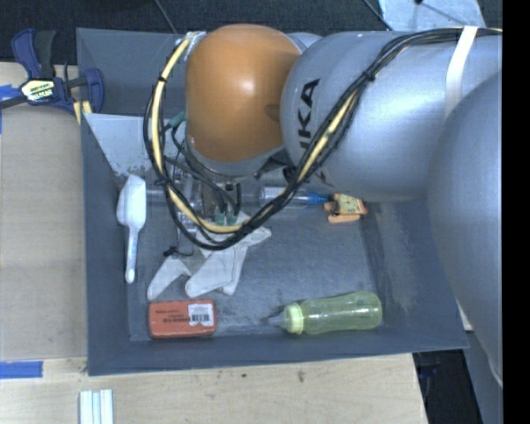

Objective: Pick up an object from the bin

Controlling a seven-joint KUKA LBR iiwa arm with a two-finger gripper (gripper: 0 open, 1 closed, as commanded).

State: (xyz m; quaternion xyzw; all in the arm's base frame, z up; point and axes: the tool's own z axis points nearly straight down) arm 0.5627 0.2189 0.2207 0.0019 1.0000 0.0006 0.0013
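My gripper [209, 203] hangs low in the middle of the bin, with part of its body seen beneath the arm's wrist. Right under and in front of it lies a crumpled white cloth [214, 268]. A white plastic spoon [132, 216] lies just to its left, handle pointing toward the front. To its right, a small orange toy piece [345, 208] sits beside a blue pen-like stick [314, 200]; part of the stick is hidden by the arm.
A red-orange block with a white label [182, 318] lies at the front left. A yellow-green bottle [334, 314] lies on its side at the front right. A white sheet [117, 140] leans in the back left corner. The arm covers the bin's back and right.
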